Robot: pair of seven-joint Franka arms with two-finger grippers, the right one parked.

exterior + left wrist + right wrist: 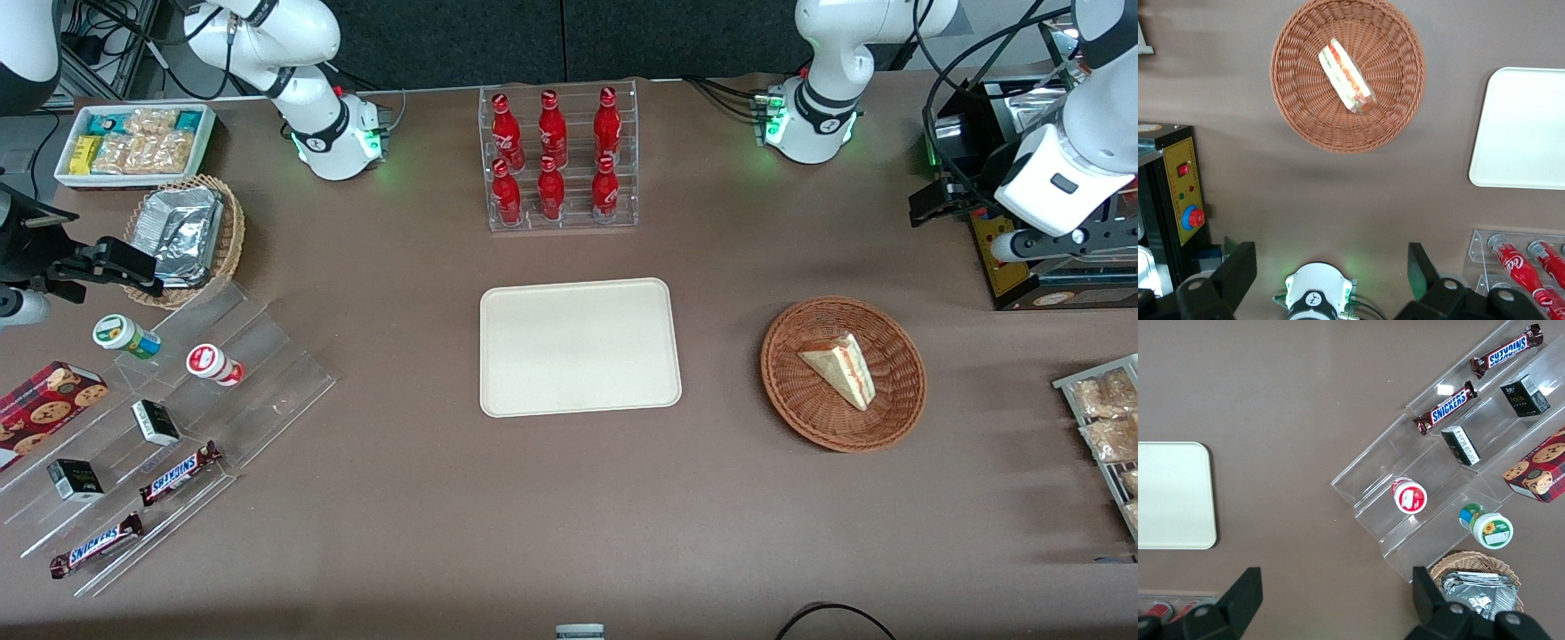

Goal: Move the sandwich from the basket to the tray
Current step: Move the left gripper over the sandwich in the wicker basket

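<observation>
Fingers: the two dark fingers [1238,267] of the gripper [1331,270] are seen spread wide apart, with nothing held between them
Gripper position: the gripper [929,206] is held high above the table [569,516] at the working arm's end, well apart from the basket and farther from the front camera than it; no contact with any task item is shown
Sandwich: the sandwich [840,369] is found lying in the basket [791,391], near its middle, with the red and green filling edge visible; in the wrist view the sandwich [1346,75] is likewise seen resting on the weave of the basket [1298,113]
Tray: the tray [578,347] is seen flat on the table between the basket and the parked arm's end, with nothing on it; part of the tray [1525,127] is also caught by the wrist camera
Nearby items: a rack of red bottles [558,158] is placed farther from the front camera than the tray, apart from it
Done: nothing of the task is judged complete, since the sandwich is not yet gripped or lifted
Left: the whole sequence is judged outstanding, namely the descent to the basket, the closing on the sandwich, the lift, the carry to the tray and the release
Progress: the task is judged to be at its very start
</observation>
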